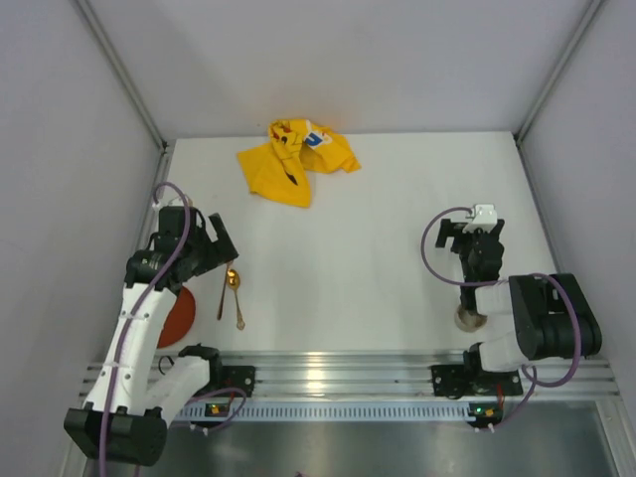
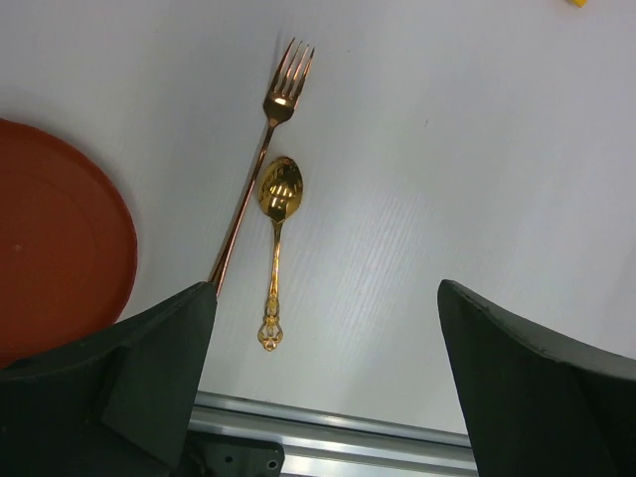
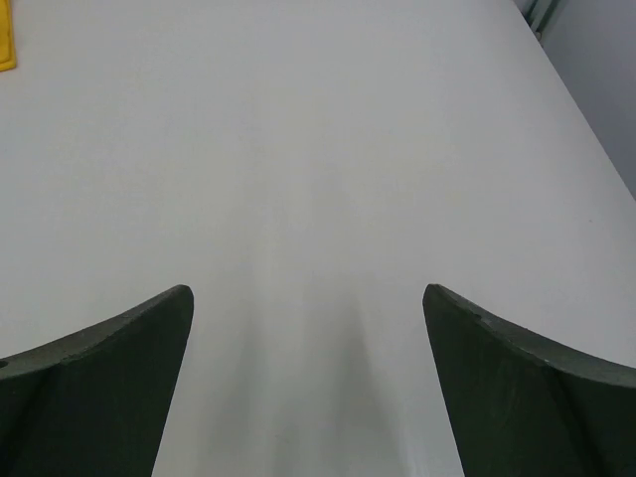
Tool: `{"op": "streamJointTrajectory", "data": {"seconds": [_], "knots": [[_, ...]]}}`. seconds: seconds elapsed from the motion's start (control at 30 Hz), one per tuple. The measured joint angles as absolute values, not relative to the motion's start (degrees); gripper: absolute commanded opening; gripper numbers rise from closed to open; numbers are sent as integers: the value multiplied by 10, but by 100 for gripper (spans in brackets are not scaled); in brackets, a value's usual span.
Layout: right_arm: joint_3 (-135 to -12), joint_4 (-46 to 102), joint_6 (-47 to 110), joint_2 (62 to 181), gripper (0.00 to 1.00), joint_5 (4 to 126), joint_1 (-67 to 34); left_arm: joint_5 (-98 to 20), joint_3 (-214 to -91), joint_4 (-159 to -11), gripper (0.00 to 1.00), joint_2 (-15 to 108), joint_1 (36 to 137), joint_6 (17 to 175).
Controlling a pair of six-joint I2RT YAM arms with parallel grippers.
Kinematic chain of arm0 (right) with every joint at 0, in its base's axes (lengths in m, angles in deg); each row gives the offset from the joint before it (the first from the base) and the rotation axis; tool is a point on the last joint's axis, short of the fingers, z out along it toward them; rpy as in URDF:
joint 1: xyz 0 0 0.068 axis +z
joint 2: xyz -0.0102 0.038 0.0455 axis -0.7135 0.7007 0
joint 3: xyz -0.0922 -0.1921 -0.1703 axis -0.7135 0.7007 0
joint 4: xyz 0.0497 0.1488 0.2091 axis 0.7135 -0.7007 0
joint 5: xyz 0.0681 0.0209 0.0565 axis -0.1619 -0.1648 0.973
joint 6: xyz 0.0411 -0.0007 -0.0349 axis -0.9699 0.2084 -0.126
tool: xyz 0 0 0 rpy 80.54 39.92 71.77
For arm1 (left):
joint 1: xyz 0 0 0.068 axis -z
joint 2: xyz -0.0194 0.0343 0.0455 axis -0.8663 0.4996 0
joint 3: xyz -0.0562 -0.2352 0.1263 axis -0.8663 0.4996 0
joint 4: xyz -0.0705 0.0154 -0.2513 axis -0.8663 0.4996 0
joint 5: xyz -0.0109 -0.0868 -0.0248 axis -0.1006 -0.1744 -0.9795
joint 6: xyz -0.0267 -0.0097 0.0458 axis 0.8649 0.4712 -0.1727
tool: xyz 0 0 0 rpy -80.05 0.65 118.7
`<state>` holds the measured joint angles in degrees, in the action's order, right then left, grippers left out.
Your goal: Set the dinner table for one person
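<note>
Dinner table: the white top fills the middle of the overhead view. Everything on it sits at its edges, so judge the setting as not yet begun.
Left gripper: its fingers stand wide apart with nothing between them. It hangs over the cutlery at the lower left of the overhead view.
Right gripper: it is also spread wide, with only bare tabletop beneath it, at the right of the overhead view.
Plate: the red disc lies at the left edge of the left wrist view. Part of it is hidden under the left arm in the overhead view.
Fork: it lies copper-coloured with its tines toward the top of the frame. The end of its handle runs behind the left finger.
Spoon: it is gold and lies just beside the fork's handle. The two do not touch.
Cloth: it lies crumpled and yellow at the top centre of the overhead view, well apart from both arms.
Step in hand: this is probably a pick of one piece of cutlery with the left arm.
How to do it well: take the spoon first, across the thin handle below the bowl, because its far side is open. Come straight down so your finger does not knock the fork.
Risk: thin metal lying flat may slip, so close low against the table.
</note>
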<state>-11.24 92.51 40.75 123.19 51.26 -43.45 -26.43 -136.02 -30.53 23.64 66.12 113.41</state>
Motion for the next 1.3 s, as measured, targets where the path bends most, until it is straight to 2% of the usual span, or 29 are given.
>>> {"op": "streamJointTrajectory", "data": {"seconds": [0.4,0.53,0.63,0.83,0.93,1.03,1.07,1.17,1.3], "knots": [[-112,925,407,1232,100,513,-435,-268,-1354,-301,98,270,661,1197],[-112,925,407,1232,100,513,-435,-294,-1343,-324,98,294,661,1208],[-112,925,407,1232,100,513,-435,-313,-1344,-356,94,305,661,1217],[-113,922,408,1231,100,506,-434,-296,-1382,-395,96,364,661,1238],[-154,812,409,1189,100,463,-409,-273,-1438,-427,94,429,661,1248],[-317,585,371,1141,100,451,-376,-252,-1503,-457,94,511,662,1254],[-403,503,337,1135,100,463,-369,-248,-1525,-472,92,542,663,1258],[-549,420,223,1114,100,510,-368,-244,-1583,-496,89,628,667,1276],[-617,286,127,1088,100,585,-399,-243,-1723,-501,89,787,691,1296]]}}
